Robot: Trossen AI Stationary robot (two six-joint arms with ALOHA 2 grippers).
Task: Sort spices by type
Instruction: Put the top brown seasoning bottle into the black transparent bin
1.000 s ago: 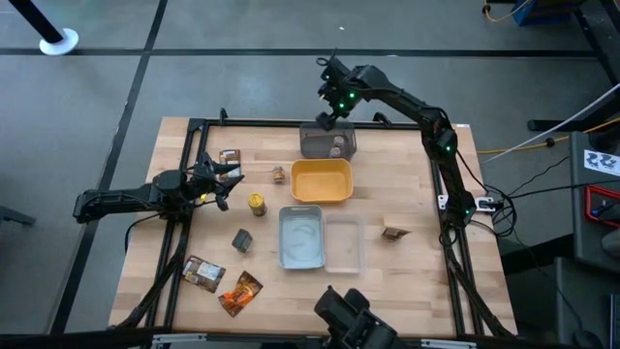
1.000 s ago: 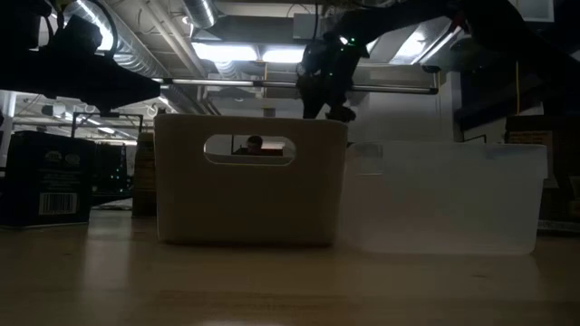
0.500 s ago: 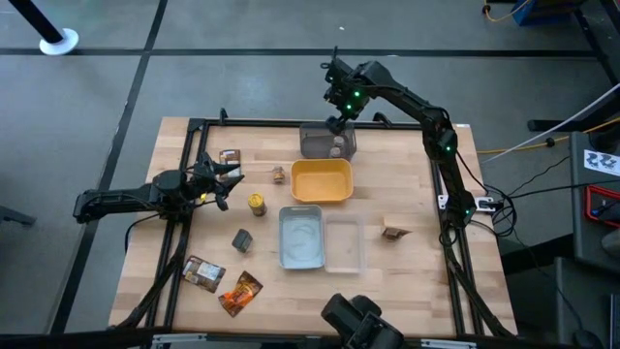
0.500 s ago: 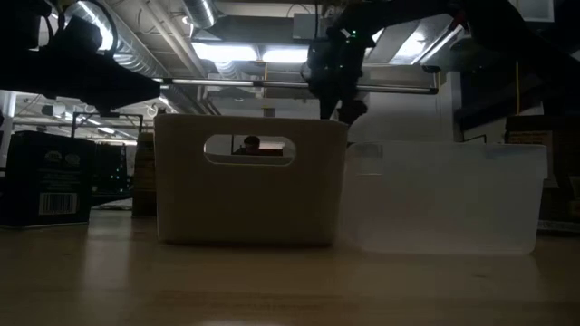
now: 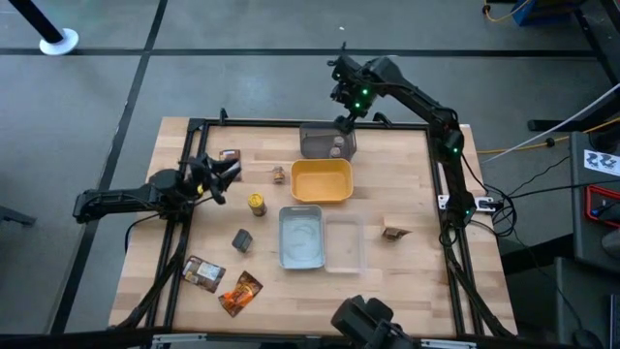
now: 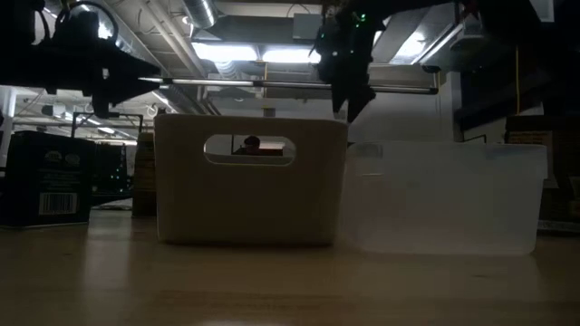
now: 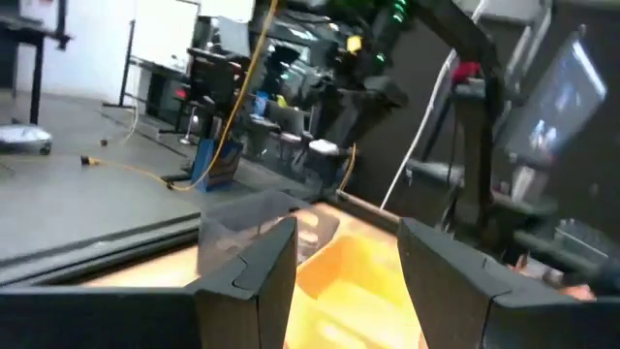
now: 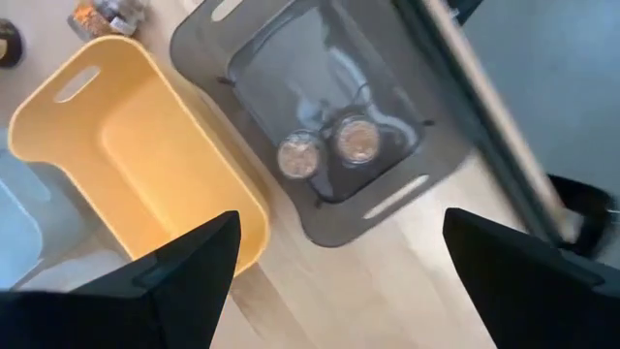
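barcode label on dark box, digits unreadable

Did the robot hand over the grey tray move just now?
Yes. The right gripper, open, has drifted rightward and up, from over the grey tray to its far right corner.

From above, your pale wooden tabletop is evenly lit, with soft, short shadows. At table height you look into bright ceiling strip lights; the white handled tray and both arms read as dim silhouettes. The left wrist picture is smeared with blur; the right wrist's is bright but slightly soft.
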